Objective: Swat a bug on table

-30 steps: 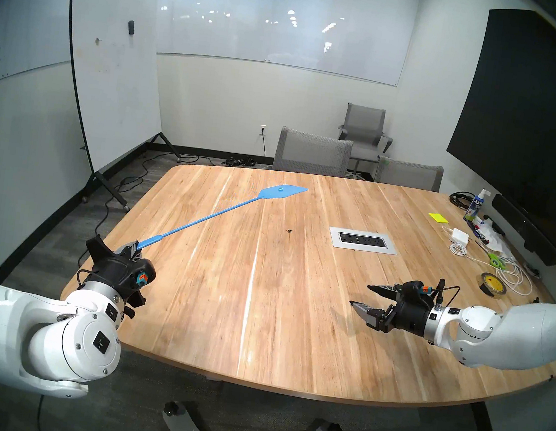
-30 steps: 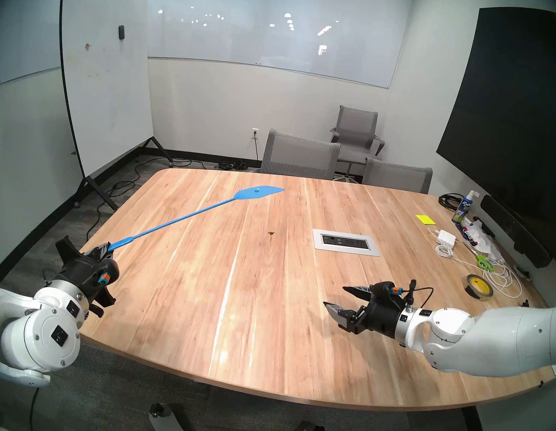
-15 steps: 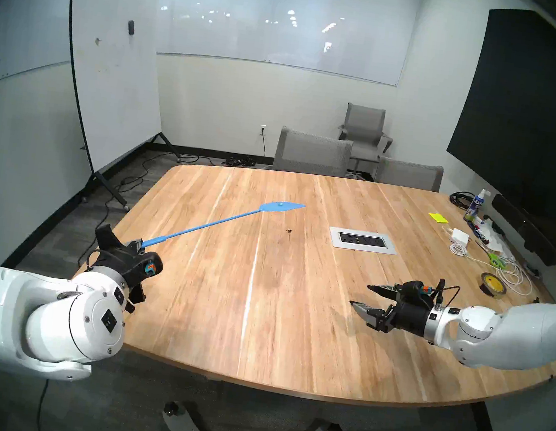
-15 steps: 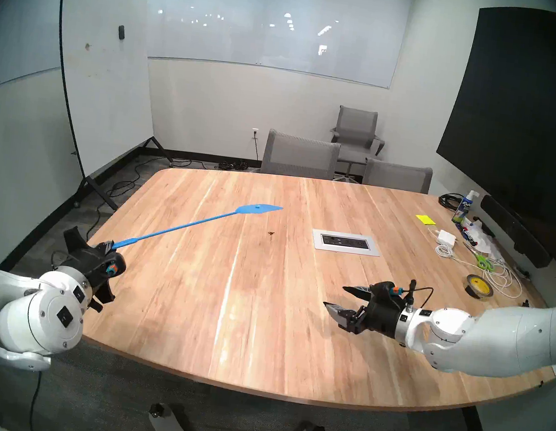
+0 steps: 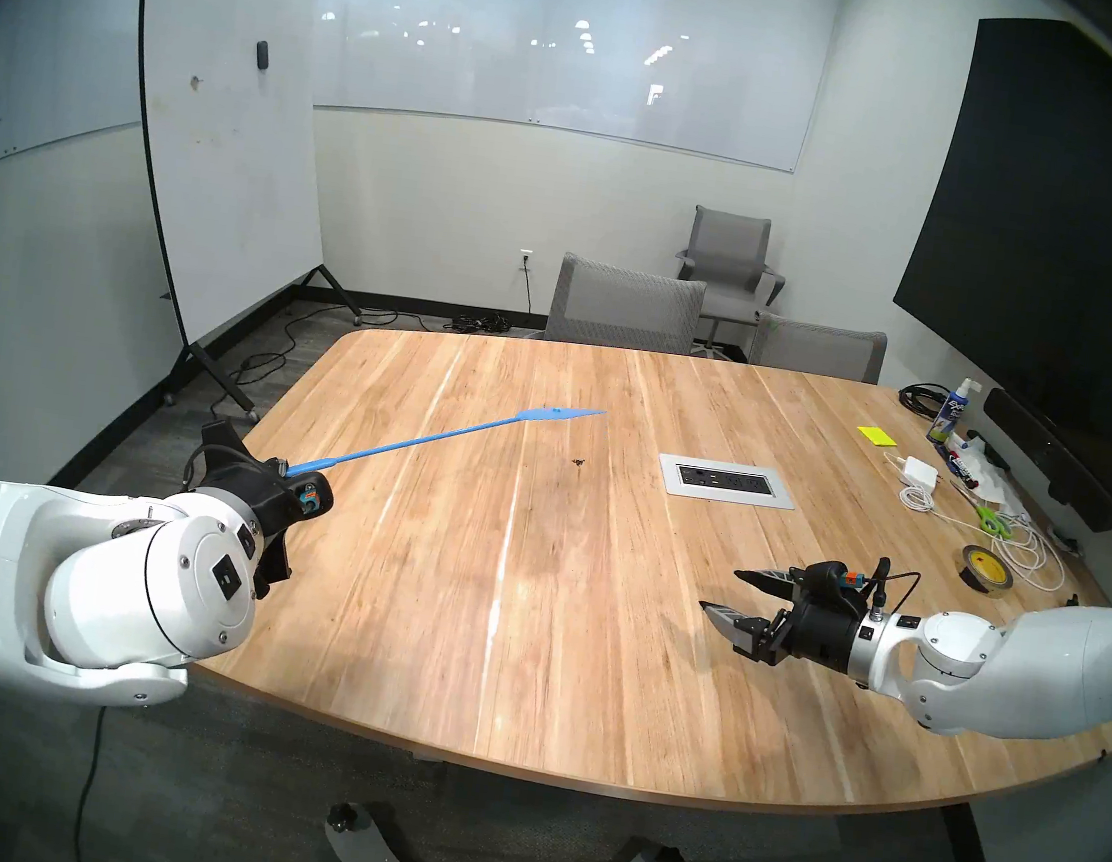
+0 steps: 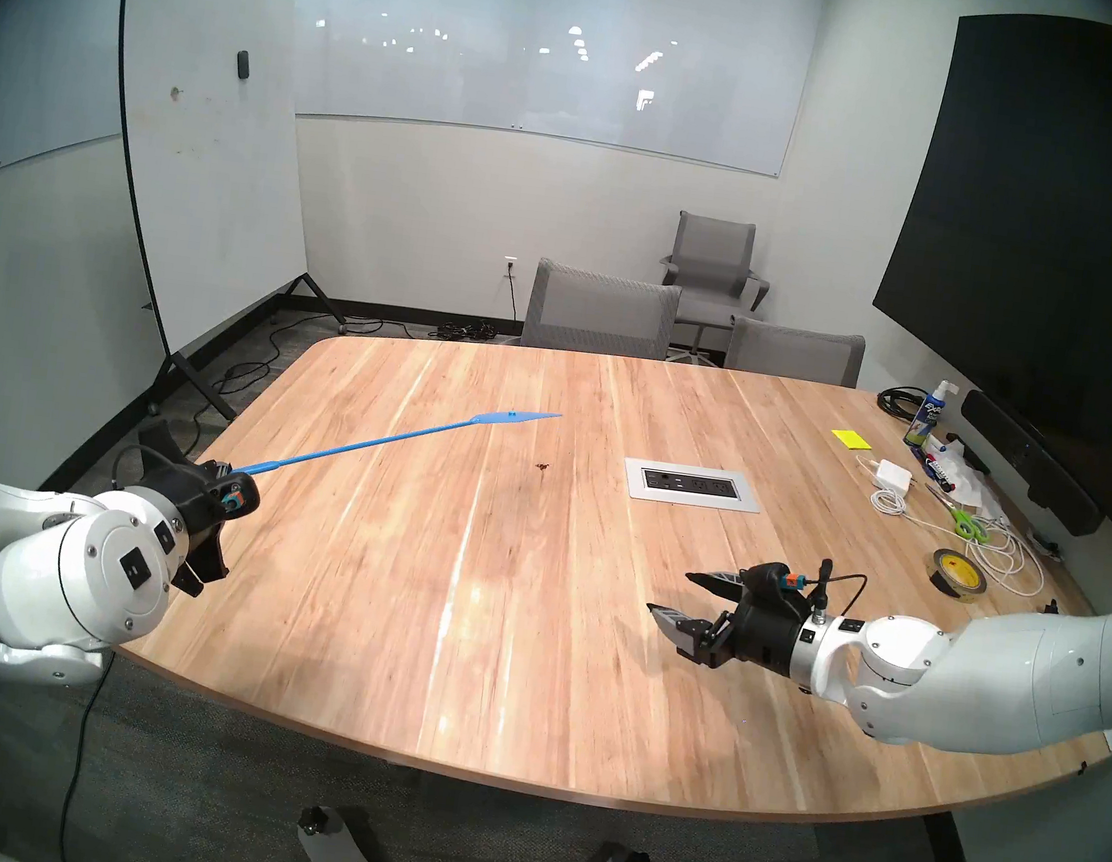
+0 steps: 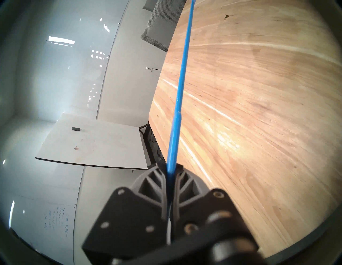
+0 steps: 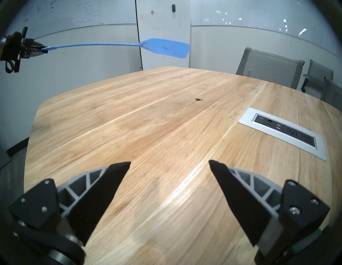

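Note:
A tiny dark bug (image 5: 578,462) (image 6: 542,466) (image 7: 226,17) (image 8: 198,100) lies near the middle of the light-wood table (image 5: 520,590) (image 6: 483,606) (image 8: 148,138). My left gripper (image 5: 280,468) (image 6: 222,469) (image 7: 170,167) is shut on the handle of a blue fly swatter (image 5: 440,440) (image 6: 399,439) (image 7: 182,77) (image 8: 164,47). The swatter's head (image 5: 566,414) (image 6: 516,417) hangs in the air, up and to the left of the bug, seen nearly edge-on from the head. My right gripper (image 5: 718,590) (image 6: 669,593) (image 8: 169,163) stands open and empty over the table's right front.
A silver power-outlet panel (image 5: 726,480) (image 8: 283,132) sits right of the bug. Tape roll (image 5: 986,569), scissors (image 5: 992,521), white cables, charger, yellow notes and a spray bottle (image 5: 953,413) crowd the right edge. Grey chairs (image 5: 624,306) stand behind; a whiteboard (image 5: 224,155) stands at the left.
My left arm has turned a little with the swatter. The swatter's head has dropped lower and nearer the bug, and its face has turned nearly edge-on. The right arm has not moved.

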Controlling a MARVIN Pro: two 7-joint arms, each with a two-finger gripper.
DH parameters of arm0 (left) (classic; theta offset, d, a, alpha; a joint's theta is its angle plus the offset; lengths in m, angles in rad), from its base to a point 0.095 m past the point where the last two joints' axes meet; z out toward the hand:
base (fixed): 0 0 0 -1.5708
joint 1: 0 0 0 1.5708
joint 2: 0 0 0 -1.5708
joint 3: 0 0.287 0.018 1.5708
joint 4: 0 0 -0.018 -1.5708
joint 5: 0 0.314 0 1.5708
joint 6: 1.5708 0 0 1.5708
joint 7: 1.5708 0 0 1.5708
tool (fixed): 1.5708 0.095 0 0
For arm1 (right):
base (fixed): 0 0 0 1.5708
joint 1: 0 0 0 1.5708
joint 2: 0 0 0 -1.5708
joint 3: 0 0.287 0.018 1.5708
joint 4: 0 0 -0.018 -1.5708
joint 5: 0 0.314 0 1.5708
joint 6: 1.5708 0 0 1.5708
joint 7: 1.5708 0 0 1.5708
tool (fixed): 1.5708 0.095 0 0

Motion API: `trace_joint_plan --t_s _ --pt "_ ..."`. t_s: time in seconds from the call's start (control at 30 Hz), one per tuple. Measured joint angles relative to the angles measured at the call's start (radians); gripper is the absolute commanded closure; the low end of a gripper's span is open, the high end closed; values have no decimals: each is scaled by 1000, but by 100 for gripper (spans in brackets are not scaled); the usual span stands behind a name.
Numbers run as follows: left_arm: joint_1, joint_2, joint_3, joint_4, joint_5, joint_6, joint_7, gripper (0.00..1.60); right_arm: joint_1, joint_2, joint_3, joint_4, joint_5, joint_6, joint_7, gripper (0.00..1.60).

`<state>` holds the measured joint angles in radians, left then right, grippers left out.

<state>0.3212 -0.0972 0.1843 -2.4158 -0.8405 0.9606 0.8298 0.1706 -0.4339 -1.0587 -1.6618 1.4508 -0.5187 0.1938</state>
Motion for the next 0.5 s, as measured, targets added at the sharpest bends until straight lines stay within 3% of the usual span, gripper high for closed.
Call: trace_joint_plan --t_s 0.5 --pt "-49 0 -5 25 11 1 -117 160 0 0 0 0 -3 0 0 0"
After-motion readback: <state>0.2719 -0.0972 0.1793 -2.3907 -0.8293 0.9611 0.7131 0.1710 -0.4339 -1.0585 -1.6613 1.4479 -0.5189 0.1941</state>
